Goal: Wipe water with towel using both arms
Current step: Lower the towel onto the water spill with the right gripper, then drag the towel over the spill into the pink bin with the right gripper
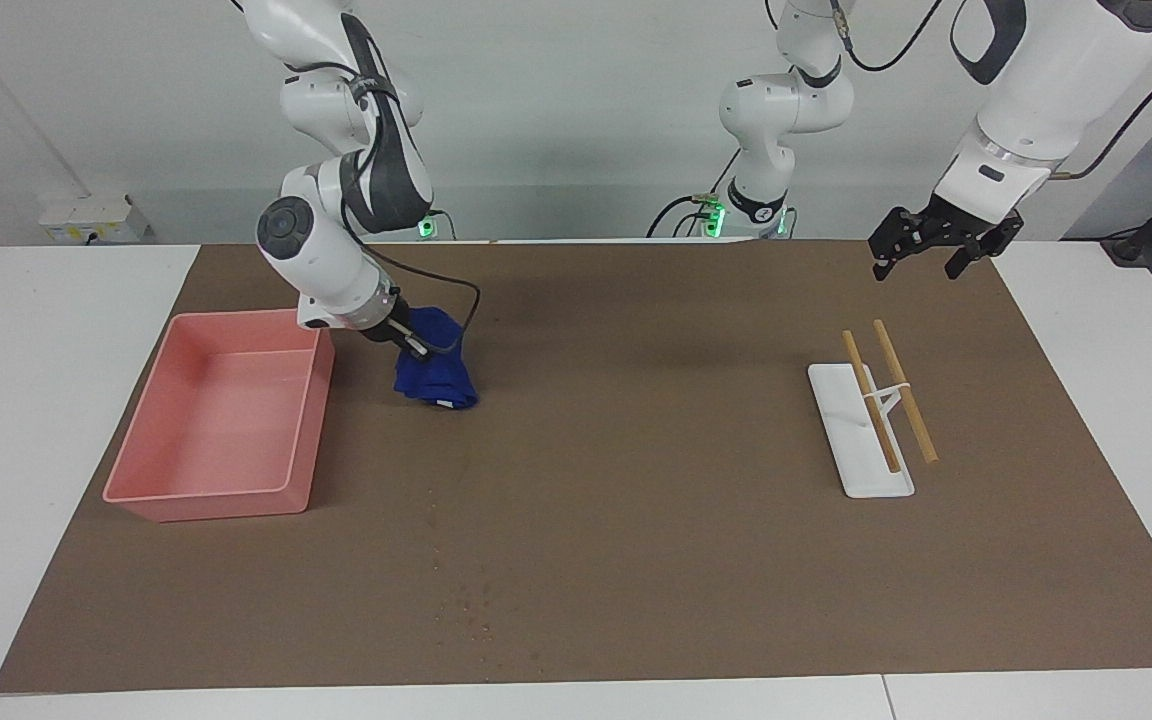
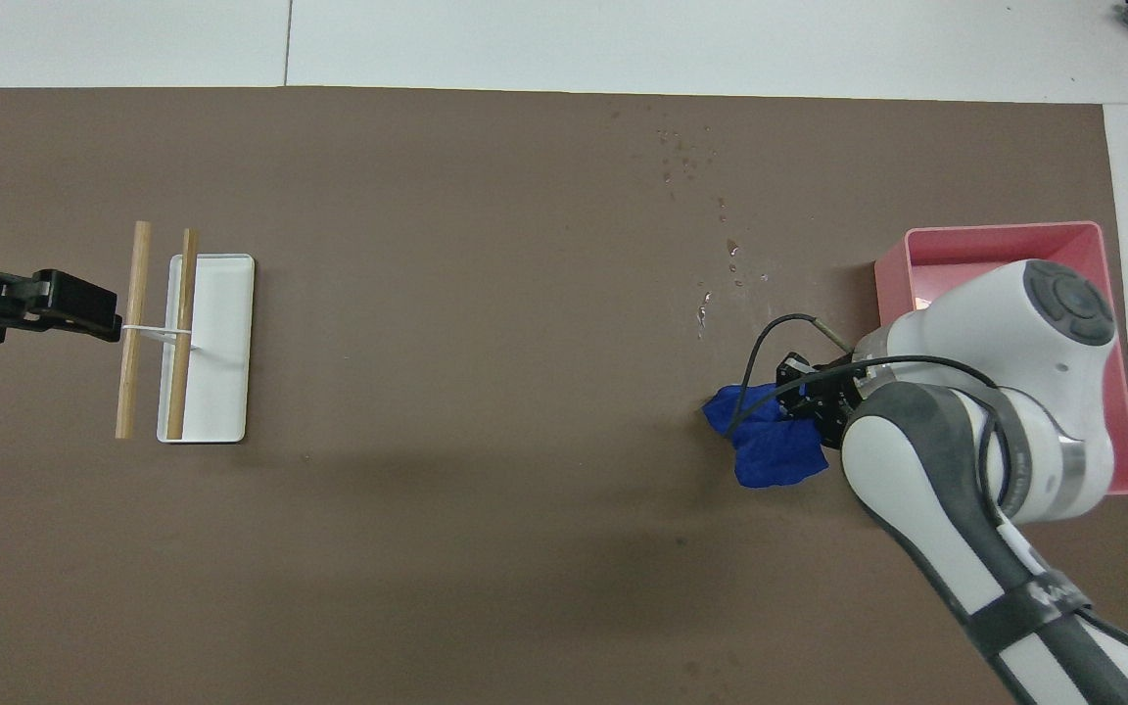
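My right gripper (image 1: 408, 343) (image 2: 801, 394) is shut on the deep-blue towel (image 1: 436, 375) (image 2: 768, 446). The towel hangs bunched from it, beside the pink tray's corner nearest the robots. I cannot tell whether the towel's lower edge touches the brown mat. Water drops (image 1: 476, 610) (image 2: 686, 157) lie scattered on the mat farther from the robots, with a few more drops (image 2: 730, 257) trailing toward the towel. My left gripper (image 1: 918, 262) (image 2: 94, 313) hangs open in the air over the mat's edge at the left arm's end, holding nothing.
A pink tray (image 1: 206, 492) (image 2: 1005, 233) stands on the mat at the right arm's end. A white tray (image 1: 871, 482) (image 2: 221, 401) with two wooden sticks (image 1: 904, 390) (image 2: 133, 323) across it lies toward the left arm's end.
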`<state>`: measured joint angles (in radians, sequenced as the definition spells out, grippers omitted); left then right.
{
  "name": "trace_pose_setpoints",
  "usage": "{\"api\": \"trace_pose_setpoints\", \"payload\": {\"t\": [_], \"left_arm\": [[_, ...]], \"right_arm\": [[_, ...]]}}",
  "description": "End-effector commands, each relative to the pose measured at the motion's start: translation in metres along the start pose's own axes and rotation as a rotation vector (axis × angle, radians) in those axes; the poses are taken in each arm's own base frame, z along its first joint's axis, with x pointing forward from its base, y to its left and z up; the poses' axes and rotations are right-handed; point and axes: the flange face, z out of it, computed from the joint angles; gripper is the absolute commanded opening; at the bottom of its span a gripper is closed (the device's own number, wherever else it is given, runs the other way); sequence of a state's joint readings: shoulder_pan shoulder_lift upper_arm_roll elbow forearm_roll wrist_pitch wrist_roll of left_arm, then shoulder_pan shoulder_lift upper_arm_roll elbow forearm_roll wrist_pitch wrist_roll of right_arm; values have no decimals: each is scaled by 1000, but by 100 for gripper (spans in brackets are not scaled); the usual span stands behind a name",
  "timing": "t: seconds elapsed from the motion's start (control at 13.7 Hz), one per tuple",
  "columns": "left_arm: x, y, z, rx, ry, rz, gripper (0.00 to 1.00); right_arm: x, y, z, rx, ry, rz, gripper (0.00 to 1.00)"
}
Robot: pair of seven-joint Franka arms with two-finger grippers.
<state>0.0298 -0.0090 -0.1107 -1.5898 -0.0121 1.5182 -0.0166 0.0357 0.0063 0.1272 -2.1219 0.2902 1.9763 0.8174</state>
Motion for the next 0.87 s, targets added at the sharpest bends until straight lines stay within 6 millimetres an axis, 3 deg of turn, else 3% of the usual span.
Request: {"api": "trace_pose_setpoints", "payload": {"t": [0.0, 0.15, 0.29, 0.36, 0.51, 0.8], "left_arm": [[-16, -1, -1, -10, 15, 26, 100], [-15, -3, -7, -11, 27, 56, 100], [-15, -2, -9, -29, 33, 55, 100], [-15, -2, -10, -29, 37, 54, 100], [-15, -2, -9, -29, 46, 52, 100], [-17, 8, -7, -25, 32, 67, 100]], "right_arm": [[6, 9, -68, 35, 21, -7, 0], [20, 21, -114, 57, 86, 2, 0], [37, 41, -134, 56, 135, -56, 0], [56, 62, -140, 58, 155, -91, 0], [85, 100, -146, 52, 171, -173, 0], [130, 171, -126, -19, 244, -239, 0]]}}
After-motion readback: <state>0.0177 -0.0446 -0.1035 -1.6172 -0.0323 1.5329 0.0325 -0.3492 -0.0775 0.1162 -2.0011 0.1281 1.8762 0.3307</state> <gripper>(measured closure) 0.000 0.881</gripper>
